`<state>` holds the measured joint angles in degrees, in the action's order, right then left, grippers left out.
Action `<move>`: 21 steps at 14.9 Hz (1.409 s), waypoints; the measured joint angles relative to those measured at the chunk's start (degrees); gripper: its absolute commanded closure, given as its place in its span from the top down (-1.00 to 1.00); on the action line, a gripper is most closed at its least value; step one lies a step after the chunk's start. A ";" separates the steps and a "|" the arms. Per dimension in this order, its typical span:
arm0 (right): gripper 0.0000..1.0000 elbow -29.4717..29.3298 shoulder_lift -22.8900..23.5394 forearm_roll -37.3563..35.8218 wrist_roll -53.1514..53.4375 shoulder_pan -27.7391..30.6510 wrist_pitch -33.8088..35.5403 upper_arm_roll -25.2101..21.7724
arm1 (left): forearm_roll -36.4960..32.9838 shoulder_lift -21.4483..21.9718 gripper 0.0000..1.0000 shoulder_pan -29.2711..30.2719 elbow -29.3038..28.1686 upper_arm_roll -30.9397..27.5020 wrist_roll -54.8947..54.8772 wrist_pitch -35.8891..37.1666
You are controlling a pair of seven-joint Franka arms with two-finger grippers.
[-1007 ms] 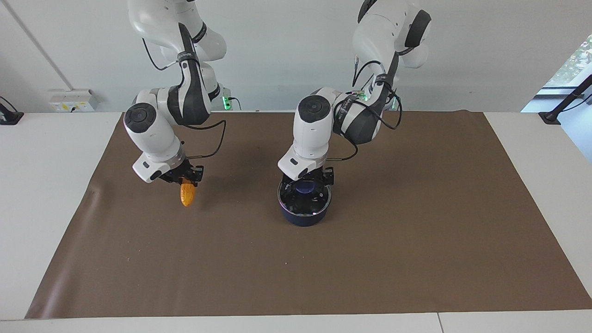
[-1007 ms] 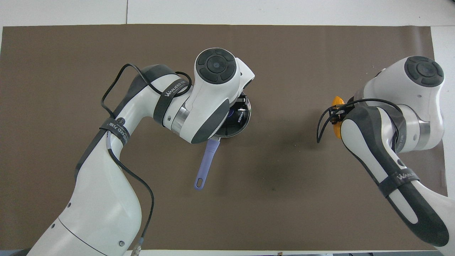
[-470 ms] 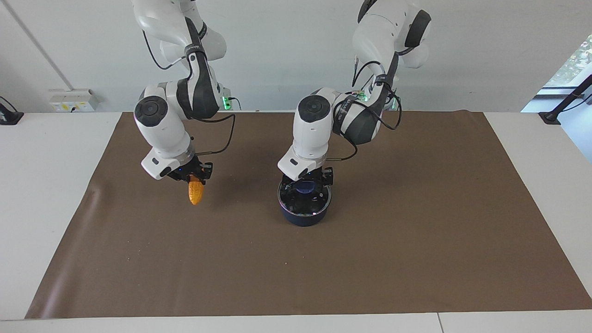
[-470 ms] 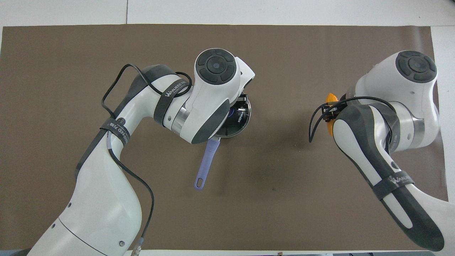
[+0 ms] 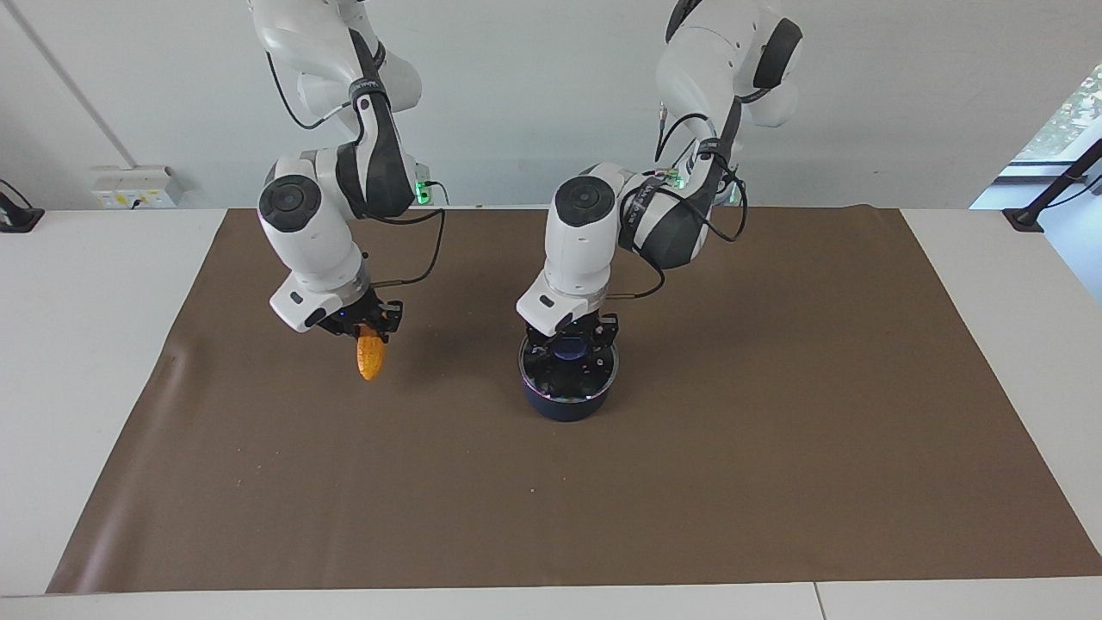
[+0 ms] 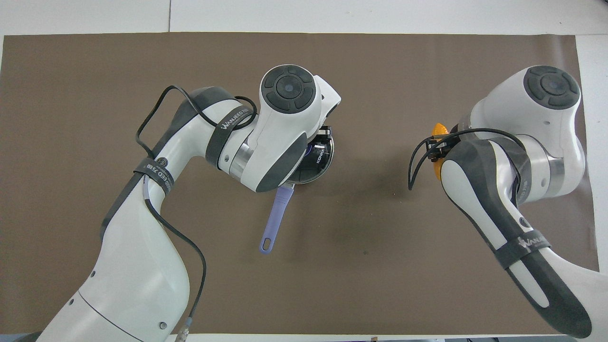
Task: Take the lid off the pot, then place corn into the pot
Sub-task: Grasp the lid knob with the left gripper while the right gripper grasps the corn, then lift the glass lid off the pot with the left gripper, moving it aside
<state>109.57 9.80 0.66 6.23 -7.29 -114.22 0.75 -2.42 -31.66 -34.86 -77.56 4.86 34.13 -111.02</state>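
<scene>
The dark blue pot (image 5: 564, 405) stands mid-mat, its long blue handle (image 6: 275, 216) pointing toward the robots. The glass lid (image 5: 594, 375) sits on the pot. My left gripper (image 5: 571, 344) is down on the lid, its fingers closing around the blue-purple knob (image 5: 570, 350). My right gripper (image 5: 368, 331) is shut on the orange-yellow corn (image 5: 370, 362), which hangs tip down above the mat toward the right arm's end of the table. The corn shows as an orange tip (image 6: 438, 129) in the overhead view. The left wrist hides most of the lid from above.
A brown mat (image 5: 775, 430) covers the white table (image 5: 86, 344). Bare mat lies between the corn and the pot and around the pot. A socket box (image 5: 138, 185) stands at the table's edge near the right arm's base.
My right gripper has carried the corn sideways toward the pot and slightly higher. My left gripper has stayed on the lid's knob, and the lid has barely shifted.
</scene>
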 measured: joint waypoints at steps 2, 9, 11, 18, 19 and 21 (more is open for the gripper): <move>-1.00 -0.08 0.00 0.00 0.00 0.00 0.00 0.00 | 0.00 0.00 -0.21 0.01 0.01 0.00 0.01 -0.07; -1.00 -0.83 0.03 0.00 0.00 -0.31 0.42 0.06 | 0.95 0.01 -0.88 0.05 0.03 -0.05 0.12 -0.04; -1.00 -1.73 0.03 0.00 0.14 -1.31 1.38 0.11 | 2.06 0.11 -0.95 0.09 0.43 -0.26 0.15 0.77; -1.00 -2.60 0.10 0.02 4.48 -3.07 1.43 0.18 | 4.74 7.96 -1.00 7.16 2.78 -0.60 -0.88 12.88; -1.00 -2.98 0.17 0.30 6.36 -3.97 1.40 0.21 | 4.75 9.49 -1.00 9.74 2.81 -0.67 -3.30 14.37; -1.00 -6.22 1.57 3.45 11.60 -6.79 1.32 0.36 | 4.84 11.71 -1.00 15.89 2.65 -0.85 -11.19 17.19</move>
<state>103.35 11.37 4.12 17.83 -14.08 -112.90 1.11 2.42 -19.95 -18.97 -74.91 4.01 22.94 -93.83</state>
